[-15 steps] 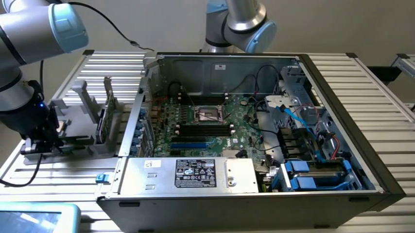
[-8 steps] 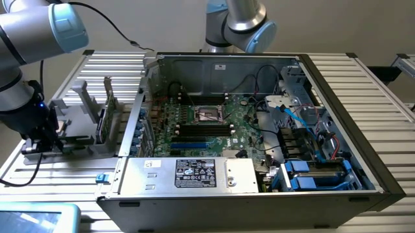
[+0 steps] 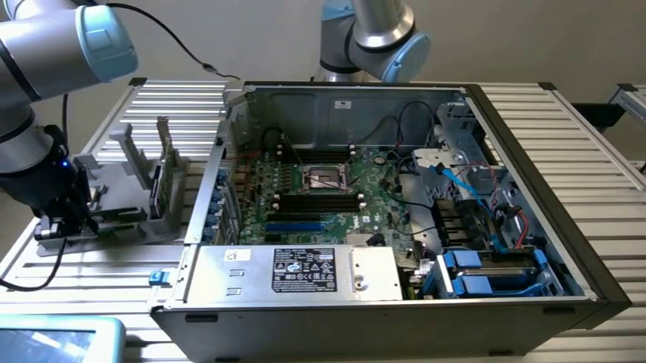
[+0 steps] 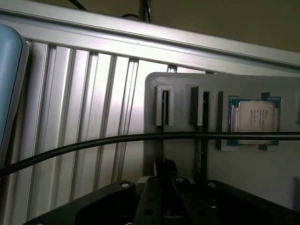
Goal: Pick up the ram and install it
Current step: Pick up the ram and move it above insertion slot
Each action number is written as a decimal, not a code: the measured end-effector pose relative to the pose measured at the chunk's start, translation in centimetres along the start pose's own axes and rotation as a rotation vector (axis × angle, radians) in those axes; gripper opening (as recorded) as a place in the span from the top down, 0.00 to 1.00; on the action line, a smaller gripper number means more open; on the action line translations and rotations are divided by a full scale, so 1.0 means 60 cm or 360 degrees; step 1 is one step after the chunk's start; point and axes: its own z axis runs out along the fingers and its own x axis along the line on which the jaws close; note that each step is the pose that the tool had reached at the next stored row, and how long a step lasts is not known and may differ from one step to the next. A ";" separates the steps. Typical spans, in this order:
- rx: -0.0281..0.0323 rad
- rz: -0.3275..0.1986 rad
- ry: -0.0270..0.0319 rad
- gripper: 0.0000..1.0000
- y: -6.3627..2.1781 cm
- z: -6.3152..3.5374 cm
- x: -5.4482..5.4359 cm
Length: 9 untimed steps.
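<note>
Exterior view: the claw [image 3: 63, 223] is down at a grey holder [image 3: 131, 219] on the ribbed counter [image 3: 595, 189], to the exterior view's left of the open computer case [image 3: 525, 128]. The arm's dark wrist stands in front of the claw's tips, so what they pinch is hidden from here. A taller card [image 3: 159, 185] stands upright in the holder near the claw, between it and the case wall. Inside the case lie the motherboard [image 3: 374, 197], its bare processor socket [image 3: 325, 178] and the black memory slots [image 3: 318, 202] (well apart from the claw, with the case wall between). A second arm [image 3: 374, 34] rises behind the case, and a pale blue device [image 3: 56, 336] sits at the near corner of the counter.

Wrist view: here the grip shows. The claw is clenched on the ram [image 4: 165, 110], seen edge-on as a thin dark line standing in one of the holder's slots; the fingertips meet on its near edge. A neighbouring slot holds another edge-on card, and the silver processor [image 4: 255, 117] lies flat in its recess beyond that. A black cable [image 4: 93, 142] sags across the front, crossing both slots and the processor.
</note>
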 end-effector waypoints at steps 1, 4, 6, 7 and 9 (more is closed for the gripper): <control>0.00001 0.0000 0.00000 0.89 0.000 0.000 0.000; 0.00002 0.0000 0.00000 0.89 0.000 0.000 0.000; 0.00002 0.0000 0.00000 0.89 0.000 0.000 0.000; 0.00002 0.0000 0.00000 0.89 0.000 0.000 0.000; 0.00002 0.0000 0.00000 0.89 0.000 0.000 0.000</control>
